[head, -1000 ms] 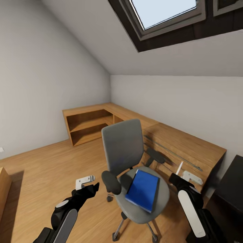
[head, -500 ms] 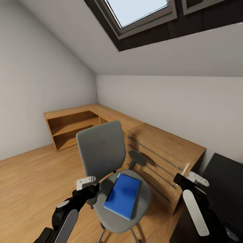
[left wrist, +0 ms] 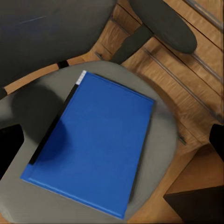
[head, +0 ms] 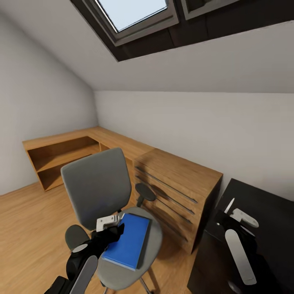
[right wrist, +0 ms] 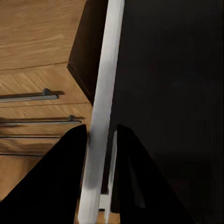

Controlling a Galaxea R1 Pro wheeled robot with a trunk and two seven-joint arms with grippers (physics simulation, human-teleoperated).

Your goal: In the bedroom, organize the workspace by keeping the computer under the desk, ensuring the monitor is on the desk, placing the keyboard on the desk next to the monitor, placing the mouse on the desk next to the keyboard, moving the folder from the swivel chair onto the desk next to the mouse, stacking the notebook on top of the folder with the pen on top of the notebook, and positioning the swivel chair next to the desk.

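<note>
The grey swivel chair (head: 96, 188) stands in front of a wooden dresser, with the blue folder (head: 126, 241) lying flat on its seat. My left gripper (head: 113, 229) hovers open over the folder's near corner. In the left wrist view the folder (left wrist: 93, 149) lies between the spread fingers (left wrist: 9, 149). My right gripper (head: 224, 214) is shut on the thin white pen (head: 229, 205), which sticks up above the black desk (head: 265, 204) at the right. The right wrist view shows the pen (right wrist: 105, 93) clamped between both fingers over the desk's edge (right wrist: 177, 93).
The light wooden dresser (head: 179, 179) with long drawer handles stands between chair and desk. A low open wooden shelf unit (head: 57, 151) runs along the far left corner. The sloped ceiling holds a skylight (head: 130, 12). Open wooden floor (head: 24, 228) lies to the left.
The camera has swung right, so chair and dresser slid left in the picture and the black desk came further into view. My left gripper now sits over the folder.
</note>
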